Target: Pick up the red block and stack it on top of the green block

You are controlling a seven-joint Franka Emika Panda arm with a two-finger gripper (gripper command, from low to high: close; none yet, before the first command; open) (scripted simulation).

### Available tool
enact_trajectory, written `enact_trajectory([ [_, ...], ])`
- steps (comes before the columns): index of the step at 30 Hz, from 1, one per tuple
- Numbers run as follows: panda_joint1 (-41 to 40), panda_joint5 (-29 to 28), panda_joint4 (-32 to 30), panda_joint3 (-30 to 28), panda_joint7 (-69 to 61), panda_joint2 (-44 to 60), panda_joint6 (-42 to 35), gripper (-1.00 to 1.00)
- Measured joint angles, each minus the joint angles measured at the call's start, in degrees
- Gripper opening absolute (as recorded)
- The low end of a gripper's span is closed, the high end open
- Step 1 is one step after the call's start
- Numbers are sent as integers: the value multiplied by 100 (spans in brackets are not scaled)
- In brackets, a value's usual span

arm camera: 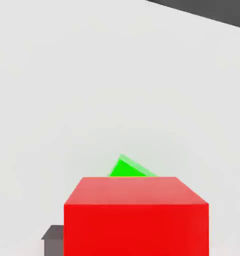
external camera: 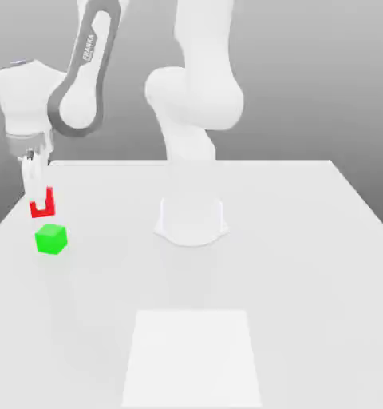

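In the exterior view the red block (external camera: 41,214) hangs above the table at the exterior view's left, and my gripper (external camera: 41,201) is shut on it. A white finger covers the middle of its near face. The green block (external camera: 51,239) rests on the table just below the red block and slightly toward the exterior view's right, with a small gap between them. In the hand view the red block (arm camera: 136,215) sits close to the camera, and a corner of the green block (arm camera: 128,169) shows past its edge.
The arm's white base (external camera: 191,220) stands mid-table, toward the exterior view's right of the blocks. A paler square patch (external camera: 192,355) marks the table (external camera: 306,240) near its front. The table's left edge runs close to the blocks.
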Motion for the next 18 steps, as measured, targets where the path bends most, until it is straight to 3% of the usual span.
enact_trajectory([
  [18,670,1358,5,-280,-943,1014,835,-100],
])
